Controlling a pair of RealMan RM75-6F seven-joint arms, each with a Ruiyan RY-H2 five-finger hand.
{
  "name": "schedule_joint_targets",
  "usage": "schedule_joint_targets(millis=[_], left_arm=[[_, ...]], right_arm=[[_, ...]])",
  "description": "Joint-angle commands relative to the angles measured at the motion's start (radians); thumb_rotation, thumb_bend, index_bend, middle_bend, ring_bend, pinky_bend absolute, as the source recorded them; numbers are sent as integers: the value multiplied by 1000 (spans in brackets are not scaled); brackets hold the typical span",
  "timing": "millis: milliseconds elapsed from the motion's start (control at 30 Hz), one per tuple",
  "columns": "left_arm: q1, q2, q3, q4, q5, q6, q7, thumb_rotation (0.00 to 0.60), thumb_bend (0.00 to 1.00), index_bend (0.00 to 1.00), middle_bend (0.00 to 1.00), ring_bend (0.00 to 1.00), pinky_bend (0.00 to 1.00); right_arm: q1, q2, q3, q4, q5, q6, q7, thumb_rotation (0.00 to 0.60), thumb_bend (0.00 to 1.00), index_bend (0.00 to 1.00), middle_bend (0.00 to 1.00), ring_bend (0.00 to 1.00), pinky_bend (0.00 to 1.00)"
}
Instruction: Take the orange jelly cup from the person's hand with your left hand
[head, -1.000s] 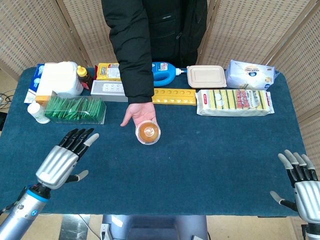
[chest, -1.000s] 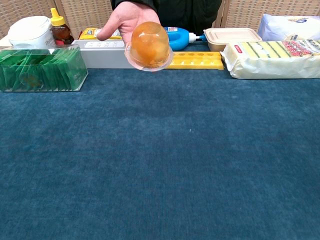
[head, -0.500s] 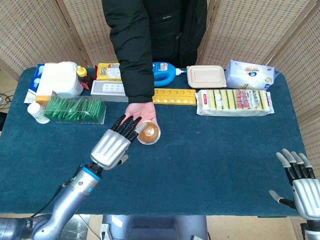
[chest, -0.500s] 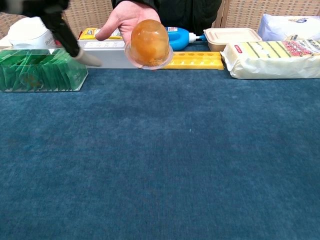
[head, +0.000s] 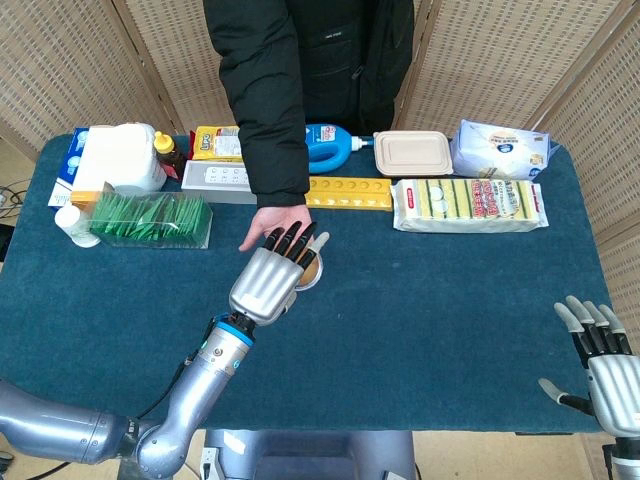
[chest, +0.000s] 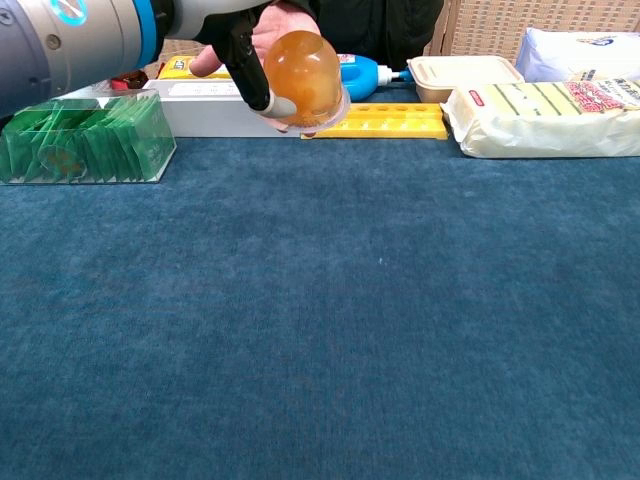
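Note:
The orange jelly cup (chest: 302, 75) sits dome-up on the person's open palm (head: 268, 222) above the middle of the table. In the head view my left hand (head: 270, 280) hovers right over it with its fingers stretched out, so only a sliver of the cup (head: 313, 273) shows. From the chest view the left hand (chest: 235, 40) comes in from the left, and its thumb lies against the cup's lower left side; the other fingers do not wrap around it. My right hand (head: 605, 365) stays at the table's near right corner, fingers apart and holding nothing.
A clear box of green packets (head: 150, 220) stands left of the person's hand. Along the back are a white power strip (head: 215, 180), a blue bottle (head: 330, 148), a yellow tray (head: 348, 192), a lidded container (head: 412, 153) and a sponge pack (head: 468, 204).
My left hand has swept from the near left to the right and forward, to over the cup, its thumb now at the cup's side. The right hand has not moved.

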Motion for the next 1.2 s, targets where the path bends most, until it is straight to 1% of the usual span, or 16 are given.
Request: schedule_joint_targets(millis=[33, 100, 167, 200, 267, 333, 367, 400, 500, 733, 867, 967, 1067, 1200], left_arm=[[-15, -12, -1, 29, -8, 7, -27, 600, 239, 0, 0, 19, 199], [-20, -18, 6, 47, -5, 7, -45, 600, 241, 0, 15, 59, 255], [-25, -23, 11, 58, -7, 6, -60, 600, 241, 0, 56, 100, 306], [-27, -26, 13, 63, -8, 5, -66, 600, 241, 3, 91, 126, 339], [-30, -29, 15, 68, -12, -2, -85, 600, 240, 41, 152, 174, 397], [-32, -32, 21, 82, -3, -9, -112, 600, 240, 129, 234, 247, 472], [-33, -35, 27, 94, 2, -7, -115, 600, 240, 157, 262, 271, 493], [-35, -39, 33, 102, 7, -3, -120, 600, 240, 202, 310, 309, 521], [-37, -42, 41, 109, 18, 7, -128, 600, 241, 273, 384, 361, 547], [-31, -28, 55, 98, 36, 35, -145, 600, 250, 297, 413, 385, 562], [-19, -12, 74, 86, 77, 33, -183, 600, 288, 303, 422, 392, 569], [-7, 10, 84, 61, 108, 37, -207, 600, 298, 304, 423, 393, 570], [7, 48, 94, 12, 139, 44, -219, 600, 302, 304, 423, 393, 570], [49, 143, 123, -102, 215, 54, -260, 600, 301, 304, 423, 393, 570]], right_arm=[[1, 1, 2, 2, 4, 2, 8, 600, 31, 0, 0, 0, 0], [2, 1, 4, 3, 5, 2, 15, 600, 31, 0, 0, 0, 0], [3, 1, 4, 6, 6, 1, 20, 600, 31, 0, 0, 0, 0], [3, 1, 4, 7, 7, 1, 22, 600, 31, 0, 0, 0, 0], [3, 1, 4, 8, 7, 1, 25, 600, 30, 0, 0, 0, 0], [3, 1, 4, 10, 9, 2, 28, 600, 31, 0, 0, 0, 0], [3, 1, 4, 11, 10, 1, 30, 600, 31, 0, 0, 0, 0], [4, 1, 4, 11, 10, 1, 32, 600, 31, 0, 0, 0, 0], [4, 1, 5, 13, 10, 3, 36, 600, 32, 0, 0, 0, 0], [4, 4, 4, 15, 13, 3, 44, 600, 31, 0, 0, 0, 0], [3, 3, 4, 15, 12, 4, 41, 600, 32, 0, 0, 0, 0], [4, 3, 3, 14, 12, 3, 39, 600, 32, 0, 0, 0, 0], [2, 4, 2, 13, 11, 7, 40, 600, 32, 0, 0, 0, 0], [1, 5, 3, 13, 13, 9, 43, 600, 32, 0, 0, 0, 0]])
